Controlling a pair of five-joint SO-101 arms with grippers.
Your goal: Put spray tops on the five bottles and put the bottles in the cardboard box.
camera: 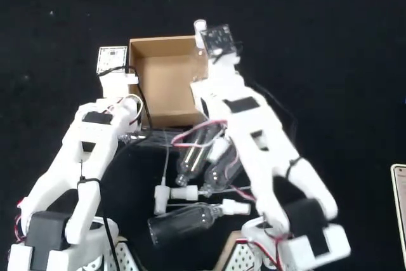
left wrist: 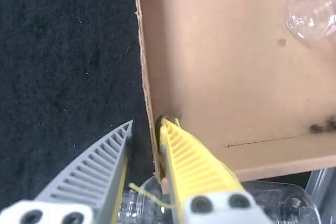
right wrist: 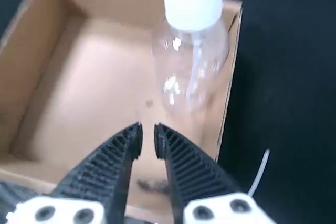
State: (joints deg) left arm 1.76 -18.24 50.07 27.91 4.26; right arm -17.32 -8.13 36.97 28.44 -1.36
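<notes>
**So far, one bottle boxed, more waiting**

Closest to the arm bases, at 6 o'clock on the table, a clear bottle (camera: 184, 221) lies on its side. A spray top (camera: 236, 207) sits at its neck, though I cannot tell if it is seated. Just beyond, two loose tops (camera: 163, 196) lie beside more bottles (camera: 202, 157) on their sides under the right arm. They are probably parked there within easy reach of both arms.

Farther out, toward 12 o'clock, is the box (camera: 143, 87). The left gripper (left wrist: 143, 124) sits astride its left wall at about 7 o'clock. Its jaws are spread, with the yellow finger (left wrist: 189, 166) inside against the cardboard and the grey finger (left wrist: 100, 166) outside, clear of it. That looks like a brace to keep the light box from sliding.

The right gripper (right wrist: 147, 132) hovers over the box with its jaws almost together, a thin gap between them, pinching nothing. Beyond it, at about 2 o'clock in the box, a capped bottle (right wrist: 191, 72) stands against the far corner, where the walls likely prop it and leave floor free for the rest.
</notes>
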